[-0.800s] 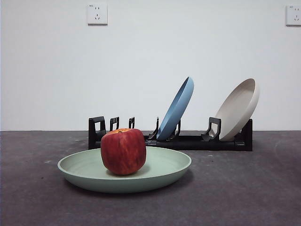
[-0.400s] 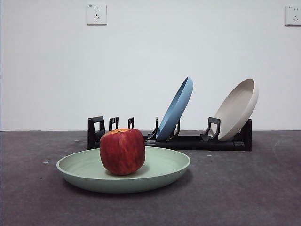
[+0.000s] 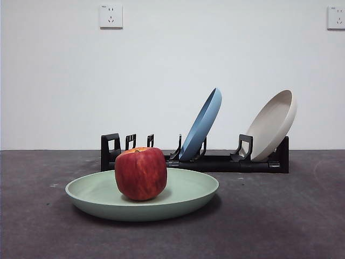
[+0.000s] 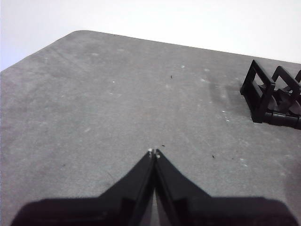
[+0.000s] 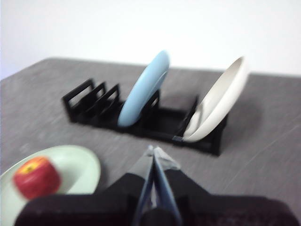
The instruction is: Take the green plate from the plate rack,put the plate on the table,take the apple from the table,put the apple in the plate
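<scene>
Right gripper (image 5: 153, 151), jaws pressed together and empty, hangs clear of the work, looking down on the green plate (image 5: 70, 169) and the plate rack (image 5: 141, 117); its picture is smeared, which suggests the arm is in motion. Left gripper (image 4: 154, 153), jaws likewise closed on nothing, hovers over bare table (image 4: 94, 103) near the rack's vacant end (image 4: 275, 96).

Change over the last second: almost none but the right arm's swing. In the front view the apple (image 3: 140, 174) sits upright in the green plate (image 3: 142, 195), which lies flat on the table (image 3: 280, 216) in front of the plate rack (image 3: 195, 156); the whole scene shifts only by a hair between pictures, and neither arm enters it. Judgement: both placements look complete, and the arms are merely retiring.

Differences between views:
- Front view: shows the apple resting inside the rim, the blue plate (image 3: 201, 125) and the cream-white plate (image 3: 273, 125) leaning in their slots, and the near-left slots vacant; no gripper visible.
- Right wrist view: shows the apple (image 5: 36, 178) from above, set near the plate's middle, and the plate well apart from the rack.
- Left wrist view: shows neither plate nor apple, only the rack's end.
</scene>
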